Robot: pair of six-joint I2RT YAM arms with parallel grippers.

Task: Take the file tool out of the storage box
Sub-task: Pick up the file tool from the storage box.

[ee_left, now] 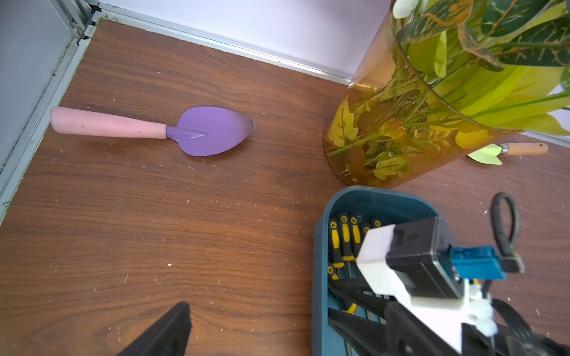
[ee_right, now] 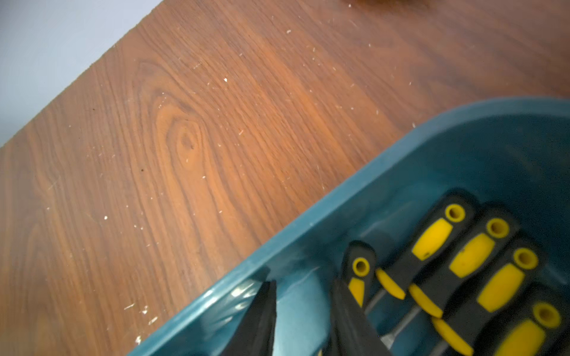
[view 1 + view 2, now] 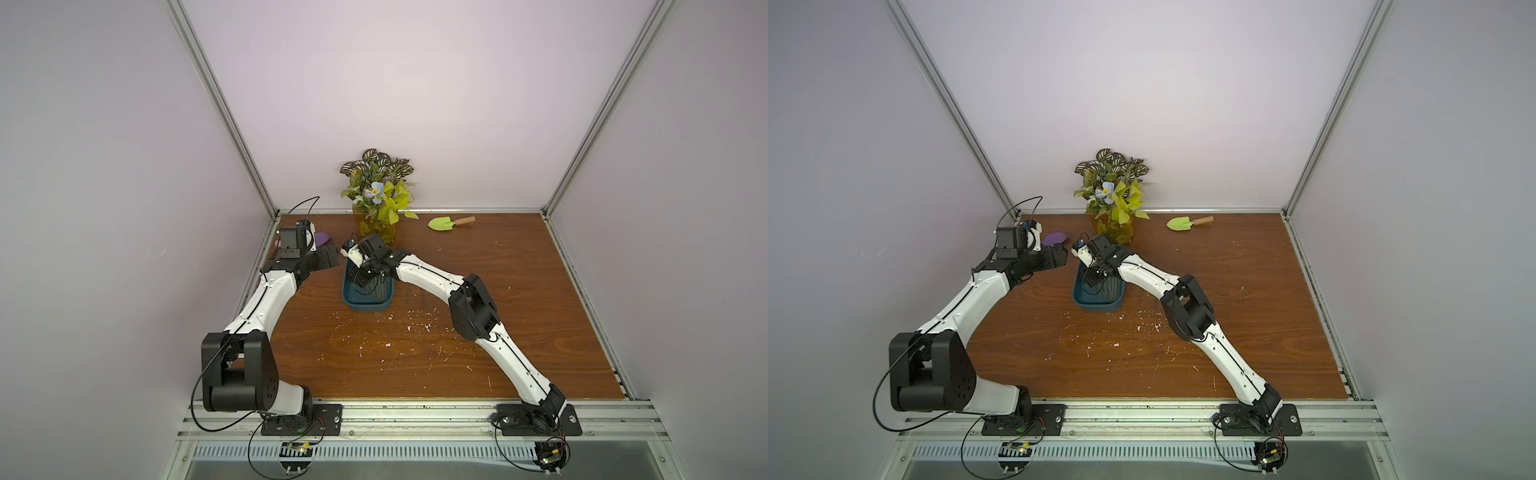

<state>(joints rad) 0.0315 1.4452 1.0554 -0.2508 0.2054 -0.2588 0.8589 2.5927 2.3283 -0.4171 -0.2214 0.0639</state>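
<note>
The dark teal storage box [image 3: 368, 306] [image 3: 1098, 306] sits on the wooden table in front of the vase. Several file tools with black-and-yellow handles [image 2: 431, 240] [image 1: 345, 237] lie side by side in it. My right gripper [image 2: 303, 288] [image 3: 360, 279] reaches down into the box near its left wall, jaws apart. Bare teal floor shows between its tips. One file handle [image 2: 359, 271] lies against the outer side of one finger. My left gripper [image 3: 330, 257] hovers open over the table just left of the box, holding nothing. Both of its fingers [image 1: 172, 329] show in the left wrist view.
An amber vase [image 3: 380, 230] [image 1: 370, 138] of leaves stands right behind the box. A purple trowel with a pink handle [image 1: 212, 129] lies at the back left. A green trowel [image 3: 442, 223] lies at the back right. Metal frame rails edge the table.
</note>
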